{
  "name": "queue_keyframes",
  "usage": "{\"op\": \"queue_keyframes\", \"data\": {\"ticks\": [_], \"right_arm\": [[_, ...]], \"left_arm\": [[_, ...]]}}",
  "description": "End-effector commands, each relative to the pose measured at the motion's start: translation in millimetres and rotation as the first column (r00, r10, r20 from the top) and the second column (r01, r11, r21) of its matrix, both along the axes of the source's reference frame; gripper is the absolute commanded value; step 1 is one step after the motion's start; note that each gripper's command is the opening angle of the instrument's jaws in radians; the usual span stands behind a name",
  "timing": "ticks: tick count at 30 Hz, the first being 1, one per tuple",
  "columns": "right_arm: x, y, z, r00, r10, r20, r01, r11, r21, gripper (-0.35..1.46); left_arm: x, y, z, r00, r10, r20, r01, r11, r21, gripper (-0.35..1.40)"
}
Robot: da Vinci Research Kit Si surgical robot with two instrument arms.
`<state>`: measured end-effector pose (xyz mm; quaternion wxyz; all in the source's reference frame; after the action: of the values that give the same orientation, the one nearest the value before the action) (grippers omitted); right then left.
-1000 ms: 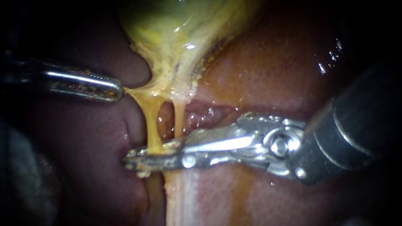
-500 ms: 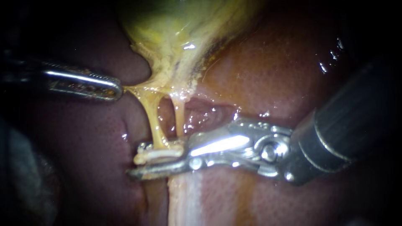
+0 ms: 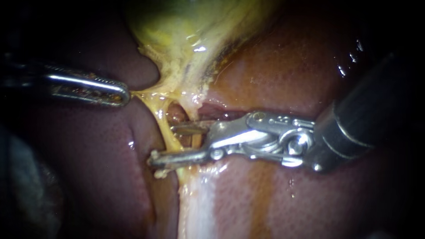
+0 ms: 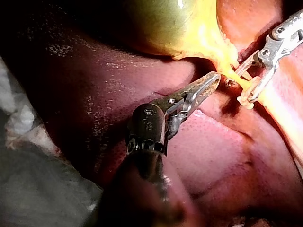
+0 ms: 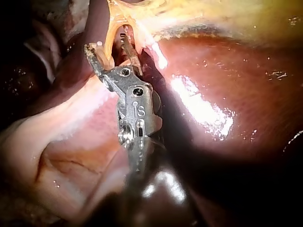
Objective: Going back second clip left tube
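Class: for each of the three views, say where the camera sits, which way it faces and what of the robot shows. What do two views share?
Endoscope view: close in, facing gallbladder and liver; left instrument enters from left, right instrument from right.
Left wrist view: on the left arm, looking along its own shaft toward the gallbladder.
Right wrist view: on the right arm, looking along its shaft at the left tube.
Both wrist views show the right instrument astride that tube.
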<state>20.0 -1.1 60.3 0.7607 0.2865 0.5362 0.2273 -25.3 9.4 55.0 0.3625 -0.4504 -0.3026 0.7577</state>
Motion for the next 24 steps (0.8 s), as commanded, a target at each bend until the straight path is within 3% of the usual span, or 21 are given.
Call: {"op": "queue_keyframes", "data": {"ticks": [1,7,13,24], "right_arm": [[-0.4,0.1,-0.5,0.9999,-0.007,-0.008,0.007,1.000,-0.025,0.49],[-3.4,0.1,-2.7,0.9989,-0.035,-0.031,0.031,0.992,-0.121,0.49],[-8.5,0.0,-3.9,0.9977,-0.052,-0.043,0.043,0.981,-0.190,0.49],[-15.3,1.8,-5.0,0.9966,-0.073,-0.038,0.062,0.969,-0.237,0.49]], "left_arm": [[0.0,0.0,0.0,1.0000,0.000,0.000,0.000,1.000,0.000,-0.35],[0.1,0.0,0.0,1.0000,0.000,0.000,0.000,1.000,0.000,-0.35],[0.1,-0.1,0.1,1.0000,0.000,0.000,0.000,1.000,-0.001,-0.35],[-0.1,-0.2,0.1,1.0000,-0.001,0.000,0.001,1.000,-0.001,-0.35]]}}
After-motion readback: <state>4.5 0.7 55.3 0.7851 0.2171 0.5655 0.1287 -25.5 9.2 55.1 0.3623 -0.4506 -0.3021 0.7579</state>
